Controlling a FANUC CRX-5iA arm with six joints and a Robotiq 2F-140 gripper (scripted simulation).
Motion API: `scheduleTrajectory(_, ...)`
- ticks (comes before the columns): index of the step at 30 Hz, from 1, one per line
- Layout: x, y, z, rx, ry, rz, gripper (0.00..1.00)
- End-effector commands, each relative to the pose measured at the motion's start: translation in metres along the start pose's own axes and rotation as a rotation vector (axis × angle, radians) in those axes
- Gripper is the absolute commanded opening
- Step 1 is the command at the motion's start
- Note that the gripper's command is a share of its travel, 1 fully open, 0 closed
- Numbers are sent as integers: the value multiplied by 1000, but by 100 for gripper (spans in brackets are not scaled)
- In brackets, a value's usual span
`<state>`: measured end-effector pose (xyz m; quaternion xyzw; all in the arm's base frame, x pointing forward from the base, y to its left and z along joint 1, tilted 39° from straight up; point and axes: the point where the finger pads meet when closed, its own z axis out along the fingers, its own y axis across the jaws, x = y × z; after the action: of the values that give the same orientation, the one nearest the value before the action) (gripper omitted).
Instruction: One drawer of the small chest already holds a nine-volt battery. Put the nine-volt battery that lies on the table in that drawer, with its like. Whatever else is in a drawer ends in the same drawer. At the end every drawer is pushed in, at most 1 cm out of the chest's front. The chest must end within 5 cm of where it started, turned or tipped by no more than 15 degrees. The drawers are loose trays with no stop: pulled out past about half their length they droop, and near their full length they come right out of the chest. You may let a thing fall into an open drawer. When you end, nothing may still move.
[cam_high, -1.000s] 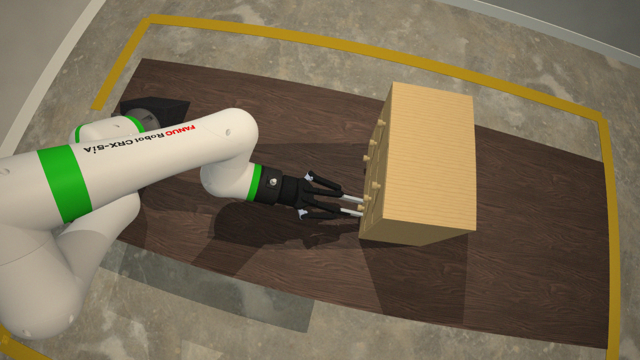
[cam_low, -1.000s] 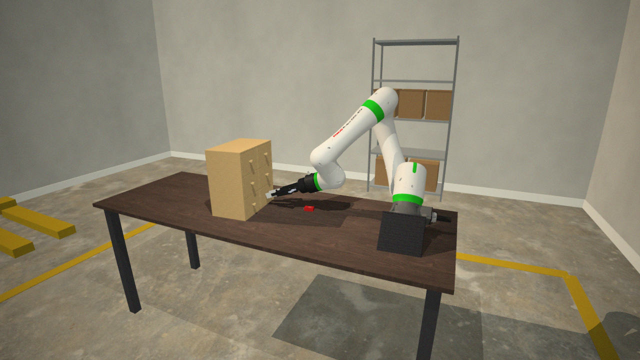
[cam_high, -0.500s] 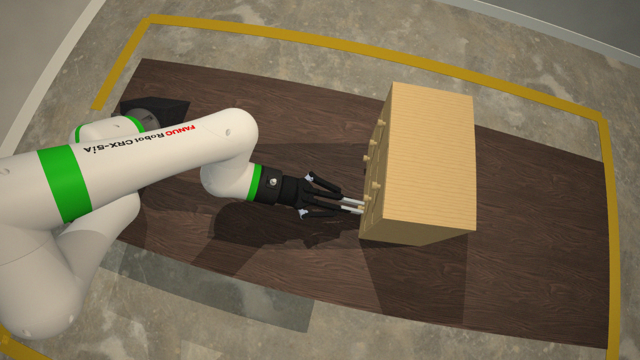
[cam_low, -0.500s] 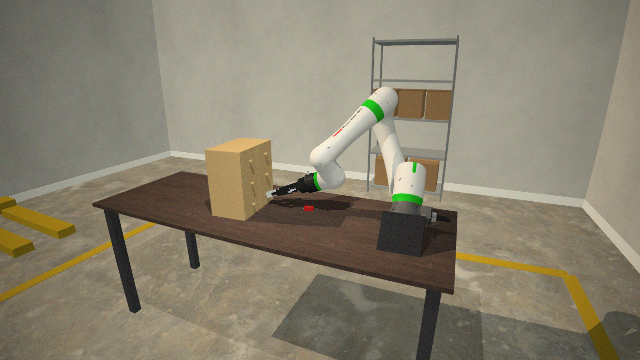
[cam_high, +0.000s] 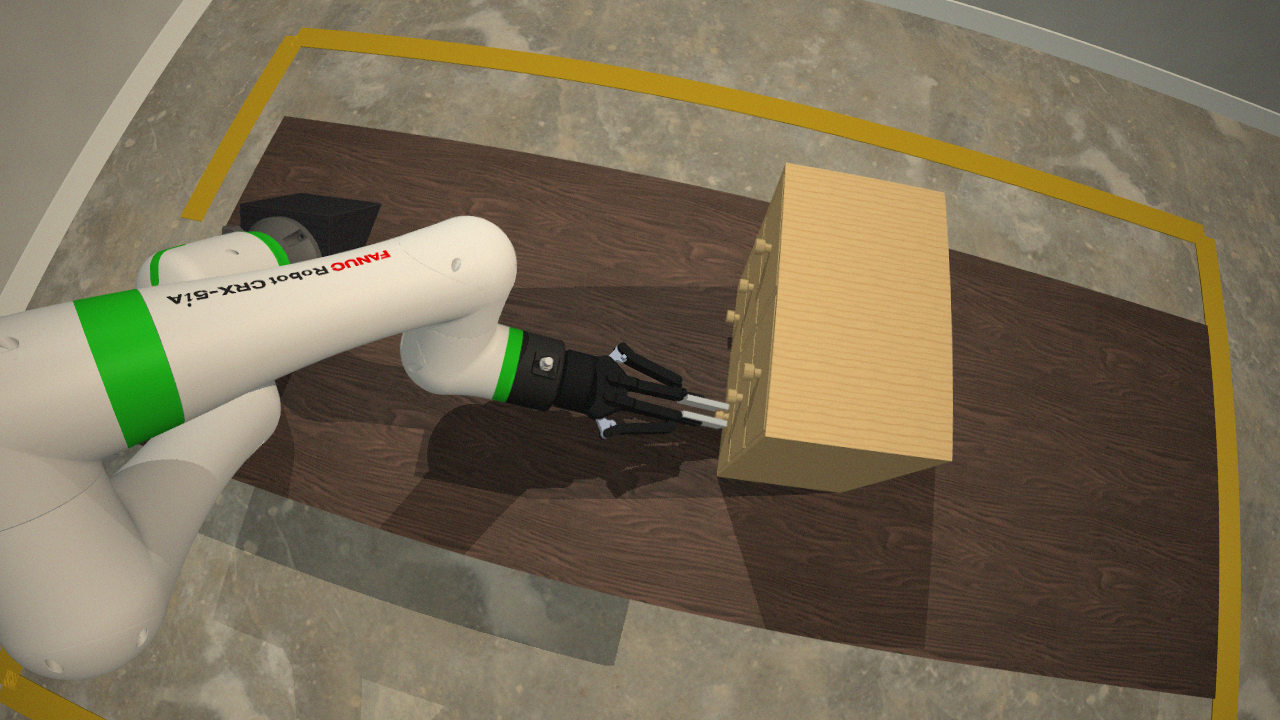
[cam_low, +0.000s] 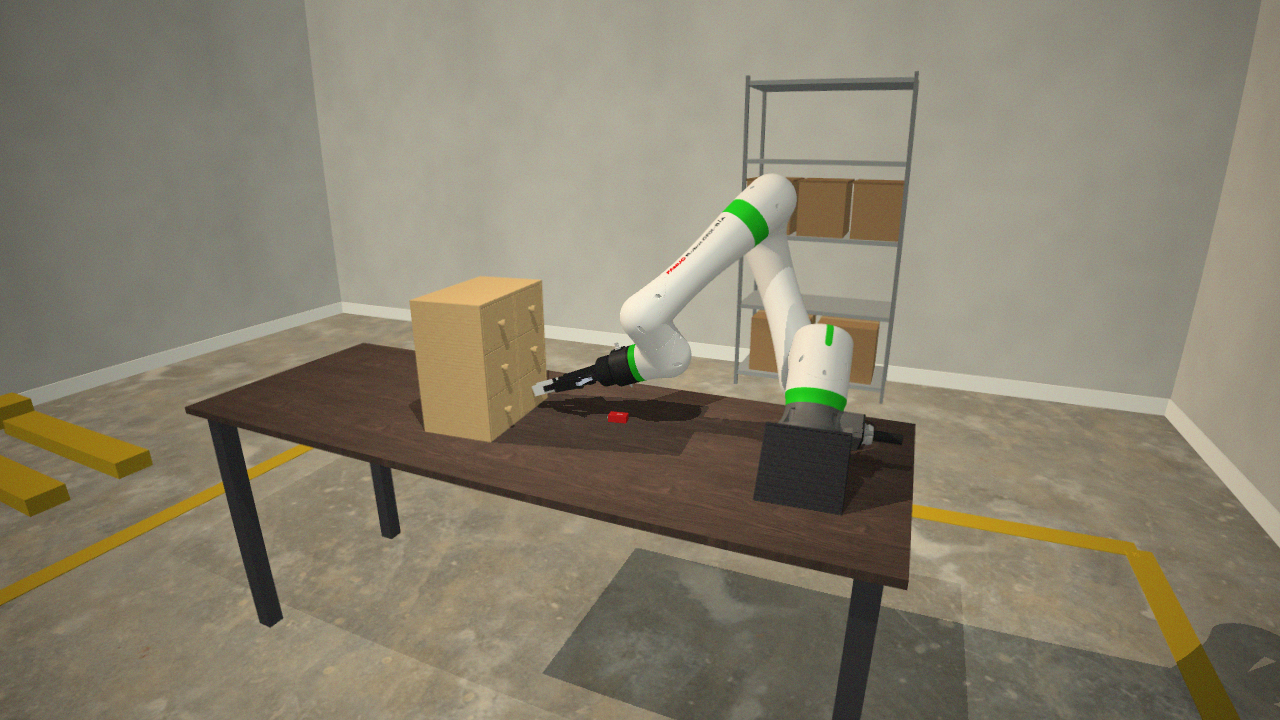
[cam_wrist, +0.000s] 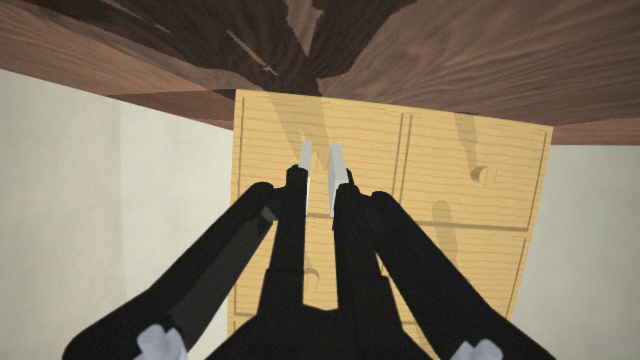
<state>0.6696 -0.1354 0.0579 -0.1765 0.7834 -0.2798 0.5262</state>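
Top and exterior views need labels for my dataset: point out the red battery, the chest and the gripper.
red battery (cam_low: 617, 416), exterior view, its top face.
chest (cam_high: 859, 304), top view, its top board.
gripper (cam_high: 724, 413), top view, between fingertips closed on drawer knob (cam_wrist: 320, 162).

The small chest (cam_low: 460, 358) stands upright on the dark table, light wood with six drawers in two columns, each front bearing a round knob. All the drawer fronts look flush with the chest's face. The nine-volt battery (cam_low: 617, 416), a small red block, lies flat on the tabletop in shadow, near the chest's drawer side but apart from it.
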Motion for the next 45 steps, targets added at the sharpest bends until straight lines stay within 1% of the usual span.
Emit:
scheduleTrajectory(1,0,0,0,0,0,0,8)
scheduleTrajectory(21,1,0,-4,0,0,0,8)
scheduleTrajectory(36,6,0,-16,0,0,0,8)
scheduleTrajectory(45,10,0,-28,0,0,0,8)
